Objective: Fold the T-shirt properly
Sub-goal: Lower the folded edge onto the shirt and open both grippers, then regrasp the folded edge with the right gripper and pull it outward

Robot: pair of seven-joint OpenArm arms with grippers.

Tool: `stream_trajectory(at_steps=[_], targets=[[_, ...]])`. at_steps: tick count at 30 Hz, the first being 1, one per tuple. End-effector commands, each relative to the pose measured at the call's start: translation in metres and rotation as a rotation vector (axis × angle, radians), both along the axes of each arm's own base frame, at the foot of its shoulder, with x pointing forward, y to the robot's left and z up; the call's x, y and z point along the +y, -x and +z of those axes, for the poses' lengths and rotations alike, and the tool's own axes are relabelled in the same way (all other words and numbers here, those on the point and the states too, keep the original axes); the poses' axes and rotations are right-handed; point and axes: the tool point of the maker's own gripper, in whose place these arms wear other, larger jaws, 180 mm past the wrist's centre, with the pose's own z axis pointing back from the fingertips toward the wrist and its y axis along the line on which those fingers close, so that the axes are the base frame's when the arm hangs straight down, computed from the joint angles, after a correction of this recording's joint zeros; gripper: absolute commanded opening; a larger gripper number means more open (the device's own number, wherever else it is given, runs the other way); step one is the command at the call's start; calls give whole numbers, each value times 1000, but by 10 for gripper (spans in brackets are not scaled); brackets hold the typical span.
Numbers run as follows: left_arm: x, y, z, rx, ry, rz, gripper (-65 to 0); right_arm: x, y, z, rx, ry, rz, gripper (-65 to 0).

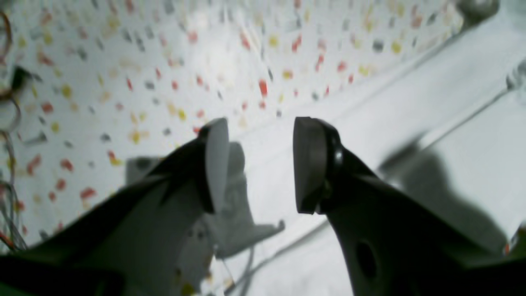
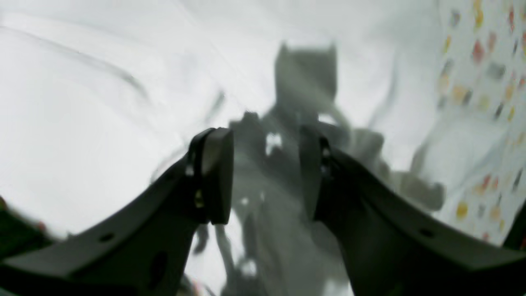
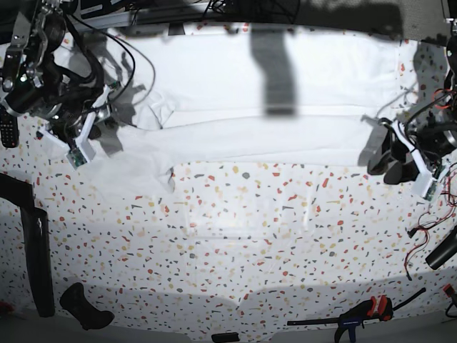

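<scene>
The white T-shirt [image 3: 250, 121] lies spread across the far half of the speckled table [image 3: 235, 236], folded lengthwise with one sleeve hanging toward the front at the left [image 3: 136, 179]. In the base view my left gripper [image 3: 391, 153] hovers at the shirt's right end. Its wrist view shows the left gripper [image 1: 261, 164] open and empty, over the shirt's edge [image 1: 411, 102]. My right gripper [image 3: 100, 118] is at the shirt's left end near the sleeve. Seen from its own wrist, the right gripper [image 2: 265, 176] is open above white fabric [image 2: 82, 102], holding nothing.
A black and red clamp [image 3: 364, 313] lies at the front right, and loose cables [image 3: 428, 236] trail near the right edge. A black handle-like tool [image 3: 82, 307] and a dark bar [image 3: 36, 250] sit at the front left.
</scene>
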Motion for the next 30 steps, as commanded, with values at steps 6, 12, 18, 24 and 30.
stream_trajectory(at_steps=[6,12,18,24,30], targets=[[0,-6,16,-55,8,-5,-396,-6,-49,39,-187,-54,-125,-392],[1,-5,14,-44,1,-6,-396,-40,-100,39,-195,-26,-280,-392],[1,-5,13,-39,-2,-7,-396,-76,-139,10,-33,-72,-379,-413],[1,-4,12,-36,-4,-7,-396,-102,-165,12,65,-117,-440,-413],[3,-6,12,-31,0,13,-396,-118,-156,-20,202,-161,-478,-413]])
